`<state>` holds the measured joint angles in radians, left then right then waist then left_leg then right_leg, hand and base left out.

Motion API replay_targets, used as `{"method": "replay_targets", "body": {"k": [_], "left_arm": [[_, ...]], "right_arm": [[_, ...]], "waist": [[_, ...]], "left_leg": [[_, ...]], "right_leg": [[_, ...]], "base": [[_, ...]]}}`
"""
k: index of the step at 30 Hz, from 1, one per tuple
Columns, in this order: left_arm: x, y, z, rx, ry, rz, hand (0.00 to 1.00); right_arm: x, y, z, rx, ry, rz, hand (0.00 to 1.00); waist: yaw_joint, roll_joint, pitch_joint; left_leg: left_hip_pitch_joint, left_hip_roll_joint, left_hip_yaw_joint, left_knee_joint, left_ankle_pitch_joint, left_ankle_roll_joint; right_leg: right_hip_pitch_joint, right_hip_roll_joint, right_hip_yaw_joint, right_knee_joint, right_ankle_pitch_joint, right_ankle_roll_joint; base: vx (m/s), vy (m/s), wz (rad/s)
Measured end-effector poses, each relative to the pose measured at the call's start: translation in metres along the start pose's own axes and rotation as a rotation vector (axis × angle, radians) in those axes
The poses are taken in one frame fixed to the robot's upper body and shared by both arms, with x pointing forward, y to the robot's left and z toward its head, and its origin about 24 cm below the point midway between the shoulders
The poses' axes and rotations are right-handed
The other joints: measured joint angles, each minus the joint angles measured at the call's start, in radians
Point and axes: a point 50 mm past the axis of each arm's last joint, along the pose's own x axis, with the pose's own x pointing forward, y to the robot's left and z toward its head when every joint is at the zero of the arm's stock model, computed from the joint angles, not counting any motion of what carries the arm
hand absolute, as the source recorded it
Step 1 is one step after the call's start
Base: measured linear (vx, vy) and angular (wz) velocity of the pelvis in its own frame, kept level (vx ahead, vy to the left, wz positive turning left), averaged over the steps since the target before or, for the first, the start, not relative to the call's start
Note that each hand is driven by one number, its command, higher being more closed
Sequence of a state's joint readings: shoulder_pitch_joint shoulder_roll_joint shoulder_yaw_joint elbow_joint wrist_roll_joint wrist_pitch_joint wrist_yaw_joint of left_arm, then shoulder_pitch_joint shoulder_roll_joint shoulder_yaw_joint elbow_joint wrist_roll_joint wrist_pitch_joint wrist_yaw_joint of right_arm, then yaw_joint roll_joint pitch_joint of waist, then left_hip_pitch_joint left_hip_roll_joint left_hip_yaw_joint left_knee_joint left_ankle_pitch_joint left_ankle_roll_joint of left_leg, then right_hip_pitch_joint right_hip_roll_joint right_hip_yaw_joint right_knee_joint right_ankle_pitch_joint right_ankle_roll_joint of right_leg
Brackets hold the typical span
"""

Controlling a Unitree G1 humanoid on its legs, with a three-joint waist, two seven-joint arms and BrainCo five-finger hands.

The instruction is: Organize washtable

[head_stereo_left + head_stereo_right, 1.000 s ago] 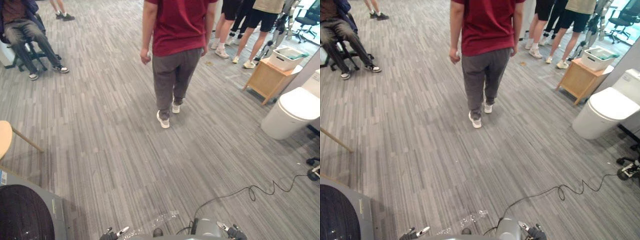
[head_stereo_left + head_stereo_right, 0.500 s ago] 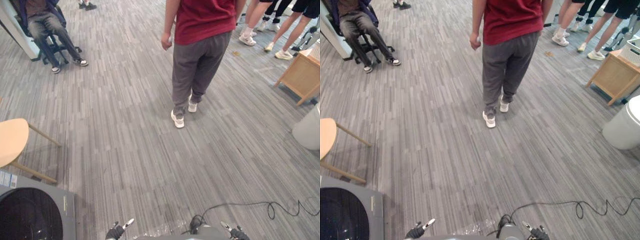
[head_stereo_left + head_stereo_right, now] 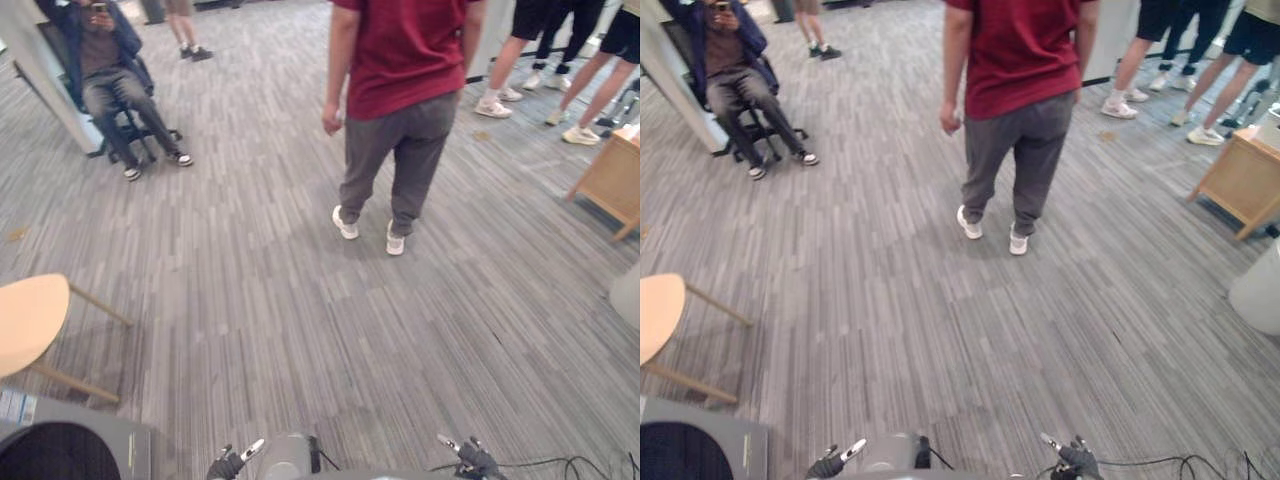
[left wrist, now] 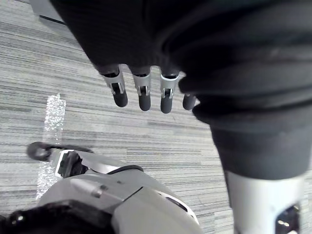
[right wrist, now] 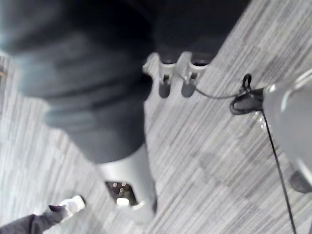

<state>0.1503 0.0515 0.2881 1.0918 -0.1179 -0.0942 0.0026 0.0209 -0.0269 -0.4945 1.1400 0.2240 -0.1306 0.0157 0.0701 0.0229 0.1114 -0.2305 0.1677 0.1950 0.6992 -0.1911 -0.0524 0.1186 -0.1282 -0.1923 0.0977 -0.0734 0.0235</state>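
My left hand (image 3: 232, 463) hangs low at the bottom edge of the head views, over grey striped carpet. In its wrist view the left hand (image 4: 141, 92) has straight, relaxed fingers and holds nothing. At the bottom edge further right is my right hand (image 3: 470, 459). Seen from its own wrist, the right hand (image 5: 176, 74) also hangs with loose fingers over the carpet, with nothing in it.
A person in a red shirt (image 3: 400, 110) walks away ahead. Another person sits on a chair (image 3: 108, 75) at the far left. Near left are a round wooden table (image 3: 28, 320) and a grey machine (image 3: 70, 450). A wooden cabinet (image 3: 610, 178) and several standing people are at the right.
The camera has swung left: the white toilet and wooden cabinet slid toward the right edge, and more of the wooden table came into view. The person in red is about as far away as before.
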Motion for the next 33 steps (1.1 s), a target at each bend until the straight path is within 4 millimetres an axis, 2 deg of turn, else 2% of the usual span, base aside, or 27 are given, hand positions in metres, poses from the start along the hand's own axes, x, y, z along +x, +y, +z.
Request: {"method": "replay_targets", "body": {"k": [1, 2, 3, 4, 5, 6, 8, 9, 11, 17, 20, 22, 23, 24, 25, 26, 27, 28, 29, 30, 31, 33], "left_arm": [[0.0, 0.0, -0.003, 0.006, 0.012, 0.001, 0.0], [0.001, -0.001, 0.0, 0.009, 0.013, -0.002, 0.0], [0.001, 0.003, 0.001, 0.015, 0.012, 0.011, 0.0], [0.002, 0.009, 0.005, 0.022, 0.001, 0.023, 0.0], [0.002, 0.011, 0.005, 0.026, 0.003, 0.028, 0.0], [0.002, 0.011, 0.005, 0.032, 0.004, 0.027, 0.0], [0.001, 0.01, 0.003, 0.038, 0.01, 0.024, 0.0], [0.001, 0.01, 0.002, 0.044, 0.012, 0.02, 0.0], [0.002, 0.008, 0.003, 0.055, 0.01, 0.013, 0.0], [0.002, 0.008, 0.004, 0.086, 0.008, 0.004, 0.0], [0.001, 0.008, -0.001, 0.084, 0.026, 0.004, 0.0], [0.001, 0.007, -0.002, 0.086, 0.031, -0.001, 0.0], [0.001, 0.008, -0.002, 0.092, 0.032, 0.002, 0.0], [0.001, 0.009, -0.002, 0.096, 0.031, 0.003, 0.0], [0.001, 0.011, -0.002, 0.104, 0.035, 0.005, 0.0], [0.001, 0.012, -0.003, 0.103, 0.042, 0.009, 0.0], [0.001, 0.013, -0.002, 0.102, 0.043, 0.012, 0.0], [0.001, 0.013, -0.004, 0.098, 0.054, 0.014, 0.0], [0.001, 0.011, -0.004, 0.092, 0.054, 0.009, 0.0], [0.001, 0.011, -0.005, 0.088, 0.055, 0.01, 0.0], [0.001, 0.011, -0.005, 0.072, 0.056, 0.014, 0.0], [0.001, 0.009, -0.006, 0.034, 0.055, 0.02, 0.0]], "right_arm": [[0.0, 0.0, 0.003, 0.007, -0.014, -0.001, 0.0], [-0.001, -0.002, -0.003, 0.026, 0.007, -0.016, 0.0], [-0.002, -0.002, -0.009, 0.027, 0.029, -0.021, 0.0], [-0.004, -0.003, -0.018, 0.03, 0.063, -0.031, 0.0], [-0.006, -0.008, -0.024, 0.029, 0.085, -0.046, 0.0], [-0.006, -0.009, -0.025, 0.027, 0.088, -0.048, 0.0], [-0.006, -0.006, -0.024, 0.023, 0.089, -0.038, 0.0], [-0.005, -0.005, -0.023, 0.017, 0.085, -0.033, 0.0], [-0.004, -0.002, -0.02, -0.004, 0.079, -0.024, 0.0], [-0.003, -0.004, -0.018, -0.016, 0.078, -0.025, 0.0], [-0.003, -0.012, -0.014, -0.027, 0.068, -0.044, 0.0], [-0.004, -0.019, -0.016, -0.028, 0.072, -0.061, 0.0], [-0.006, -0.023, -0.019, -0.024, 0.079, -0.071, 0.0], [-0.007, -0.026, -0.022, -0.023, 0.087, -0.077, 0.0], [-0.009, -0.027, -0.027, -0.026, 0.101, -0.076, 0.0], [-0.01, -0.024, -0.032, -0.02, 0.113, -0.059, 0.0], [-0.01, -0.023, -0.032, -0.012, 0.111, -0.054, 0.0], [-0.009, -0.023, -0.028, -0.011, 0.099, -0.054, 0.0], [-0.008, -0.023, -0.025, -0.008, 0.085, -0.053, 0.0], [-0.008, -0.023, -0.024, -0.007, 0.079, -0.053, 0.0], [-0.007, -0.019, -0.021, -0.003, 0.061, -0.043, 0.0], [-0.007, -0.019, -0.019, -0.002, 0.053, -0.042, 0.0]], "waist": [[-0.005, 0.018, -0.001], [-0.001, 0.012, 0.005], [-0.002, -0.008, 0.004], [-0.008, -0.046, -0.001], [-0.004, -0.054, -0.013], [-0.005, -0.059, -0.021], [-0.003, -0.051, -0.032], [-0.003, -0.058, -0.041], [-0.003, -0.044, -0.06], [-0.001, -0.04, -0.078], [-0.002, -0.03, -0.083], [-0.004, -0.02, -0.082], [-0.006, -0.03, -0.076], [-0.009, -0.036, -0.073], [-0.029, -0.035, -0.065], [-0.033, -0.049, -0.053], [-0.033, -0.052, -0.046], [-0.034, -0.047, -0.035], [-0.037, -0.038, -0.021], [-0.04, -0.036, -0.02], [-0.05, -0.036, -0.018], [-0.053, -0.031, -0.017]], "left_leg": [[0.042, 0.017, 0.01, -0.217, 0.025, -0.024], [0.078, -0.014, 0.027, -0.351, 0.035, 0.009], [0.095, -0.043, 0.029, -0.396, 0.043, 0.002], [0.105, -0.089, 0.025, -0.441, 0.067, 0.039], [0.107, -0.126, 0.023, -0.469, 0.078, 0.057], [0.119, -0.149, 0.019, -0.494, 0.084, 0.067], [0.149, -0.186, 0.022, -0.557, 0.099, 0.091], [0.155, -0.194, 0.025, -0.57, 0.101, 0.094], [0.167, -0.216, 0.024, -0.602, 0.106, 0.101], [0.195, -0.219, 0.024, -0.631, 0.107, 0.103], [0.221, -0.217, 0.016, -0.633, 0.107, 0.103], [0.259, -0.219, -0.011, -0.637, 0.107, 0.104], [0.294, -0.226, -0.034, -0.65, 0.105, 0.106], [0.312, -0.234, -0.049, -0.656, 0.099, 0.116], [0.334, -0.243, -0.076, -0.664, 0.084, 0.14], [0.357, -0.25, -0.092, -0.665, 0.08, 0.148], [0.37, -0.25, -0.096, -0.665, 0.078, 0.151], [0.395, -0.246, -0.099, -0.669, 0.075, 0.154], [0.417, -0.238, -0.103, -0.681, 0.075, 0.154], [0.426, -0.235, -0.105, -0.687, 0.074, 0.154], [0.44, -0.231, -0.113, -0.7, 0.065, 0.159], [0.44, -0.215, -0.115, -0.698, 0.049, 0.143]], "right_leg": [[0.0, 0.004, -0.01, 0.002, -0.025, 0.032], [-0.003, -0.01, 0.003, 0.001, -0.06, 0.063], [-0.006, -0.027, 0.02, -0.002, -0.061, 0.071], [-0.006, -0.045, 0.044, -0.002, -0.056, 0.073], [-0.017, -0.07, 0.054, 0.003, -0.035, 0.08], [-0.017, -0.086, 0.057, 0.006, -0.022, 0.083], [-0.02, -0.113, 0.057, 0.004, -0.002, 0.077], [-0.021, -0.118, 0.057, 0.003, 0.003, 0.078], [-0.032, -0.136, 0.057, 0.003, 0.017, 0.091], [-0.029, -0.136, 0.057, 0.013, 0.027, 0.101], [-0.04, -0.134, 0.056, 0.099, 0.027, 0.101], [-0.098, -0.144, 0.055, 0.301, 0.027, 0.101], [-0.148, -0.17, 0.058, 0.455, 0.035, 0.107], [-0.178, -0.183, 0.063, 0.534, 0.055, 0.106], [-0.23, -0.201, 0.079, 0.681, 0.103, 0.091], [-0.287, -0.2, 0.113, 0.816, 0.092, 0.081], [-0.319, -0.193, 0.117, 0.876, 0.056, 0.083], [-0.376, -0.169, 0.111, 0.957, -0.017, 0.073], [-0.411, -0.138, 0.083, 0.963, -0.059, 0.071], [-0.428, -0.127, 0.065, 0.944, -0.068, 0.066], [-0.45, -0.115, 0.028, 0.869, -0.077, 0.058], [-0.45, -0.099, -0.021, 0.666, -0.073, 0.051]], "base": [[0.14, 0.326, -0.23], [0.12, 0.324, -0.03], [0.14, 0.27, 0.33], [0.17, 0.222, 0.44], [0.19, 0.215, 0.47], [0.18, 0.22, 0.28], [0.18, 0.22, 0.06], [0.16, 0.181, -0.05], [0.16, 0.146, 0.01], [0.12, 0.001, -0.02], [0.08, -0.017, 0.03], [0.06, 0.035, 0.33], [0.02, 0.017, 0.52], [0.03, 0.039, 0.77], [0.04, 0.049, 0.72], [0.04, 0.039, 0.59], [0.02, -0.018, 0.25], [-0.01, -0.073, 0.11], [-0.02, -0.088, 0.13], [-0.04, -0.128, 0.18], [-0.03, -0.146, 0.2], [0.01, -0.141, 0.12]]}}
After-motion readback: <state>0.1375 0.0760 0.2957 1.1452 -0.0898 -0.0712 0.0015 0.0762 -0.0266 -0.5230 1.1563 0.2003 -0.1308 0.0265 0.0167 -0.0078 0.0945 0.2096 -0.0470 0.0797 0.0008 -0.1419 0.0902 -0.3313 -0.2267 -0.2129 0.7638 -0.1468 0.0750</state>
